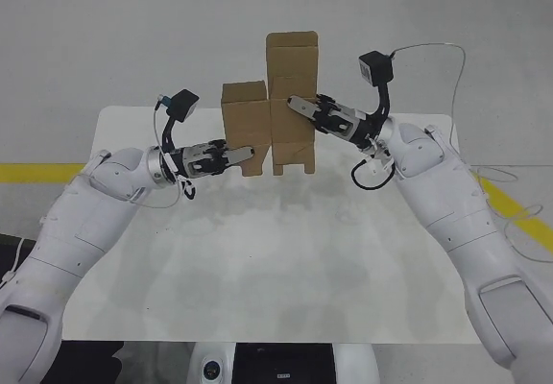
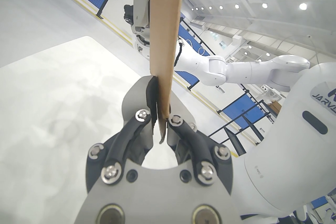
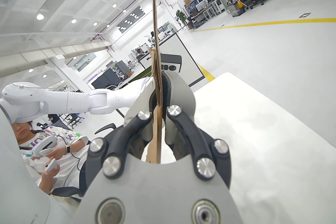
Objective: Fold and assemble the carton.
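A flat brown carton (image 1: 275,108) is held up above the far side of the white table (image 1: 276,278), with its flaps spread out. My left gripper (image 1: 248,154) is shut on the carton's lower left edge; in the left wrist view the cardboard (image 2: 165,25) runs edge-on between the pads (image 2: 152,99). My right gripper (image 1: 296,104) is shut on the carton's right panel near its middle. In the right wrist view the thin cardboard edge (image 3: 155,33) rises from between the fingers (image 3: 164,88).
Yellow floor tape (image 1: 8,173) runs past both sides of the table. A cable (image 1: 454,72) loops above the right arm. The table's near half lies bare below the arms.
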You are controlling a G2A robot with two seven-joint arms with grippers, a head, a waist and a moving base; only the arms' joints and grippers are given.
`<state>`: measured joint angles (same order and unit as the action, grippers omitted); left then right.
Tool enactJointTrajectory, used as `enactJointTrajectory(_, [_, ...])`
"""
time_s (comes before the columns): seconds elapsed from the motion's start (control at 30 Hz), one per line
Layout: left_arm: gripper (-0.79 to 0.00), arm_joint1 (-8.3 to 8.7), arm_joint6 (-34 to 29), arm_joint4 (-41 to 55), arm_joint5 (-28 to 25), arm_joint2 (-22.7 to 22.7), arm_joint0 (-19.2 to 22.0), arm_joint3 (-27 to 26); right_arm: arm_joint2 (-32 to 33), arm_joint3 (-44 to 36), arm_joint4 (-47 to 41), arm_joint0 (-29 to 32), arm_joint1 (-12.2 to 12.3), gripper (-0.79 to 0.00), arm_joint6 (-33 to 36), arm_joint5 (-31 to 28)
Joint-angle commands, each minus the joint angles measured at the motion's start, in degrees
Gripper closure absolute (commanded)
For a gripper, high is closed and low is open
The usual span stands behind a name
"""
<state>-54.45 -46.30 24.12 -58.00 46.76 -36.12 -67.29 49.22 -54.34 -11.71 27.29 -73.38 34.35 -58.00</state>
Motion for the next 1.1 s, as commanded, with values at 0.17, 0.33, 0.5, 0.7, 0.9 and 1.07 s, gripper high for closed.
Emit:
enactJointTrajectory(0.17, [0.000,0.05,-0.4,1.1,0.4,-1.2,0.7,0.5,2.0,0.2,0.6,0.6,-0.3,-0.785,0.8,0.0])
enactJointTrajectory(0.33, [0.000,0.37,-4.3,2.1,4.4,-2.2,2.7,2.5,4.6,0.4,2.0,1.6,0.4,-0.785,3.4,0.0])
enactJointTrajectory(0.5, [0.000,1.38,-9.3,0.2,9.3,-4.3,5.5,2.3,6.7,0.9,1.6,2.4,1.8,-0.785,11.3,0.0])
enactJointTrajectory(0.7, [0.000,3.14,-10.5,-2.7,10.5,-6.6,7.4,2.6,4.9,1.3,3.0,2.8,4.1,-0.785,11.9,0.0])
enactJointTrajectory(0.9, [0.000,5.25,-11.8,-2.6,11.8,-9.8,8.1,1.2,-0.4,1.1,1.6,1.6,6.7,-0.785,12.9,1.0])
enactJointTrajectory(1.07, [0.000,7.21,-13.7,-0.6,13.7,-12.7,8.9,-0.4,-6.7,0.1,-0.2,-1.1,8.6,-0.785,12.9,0.9])
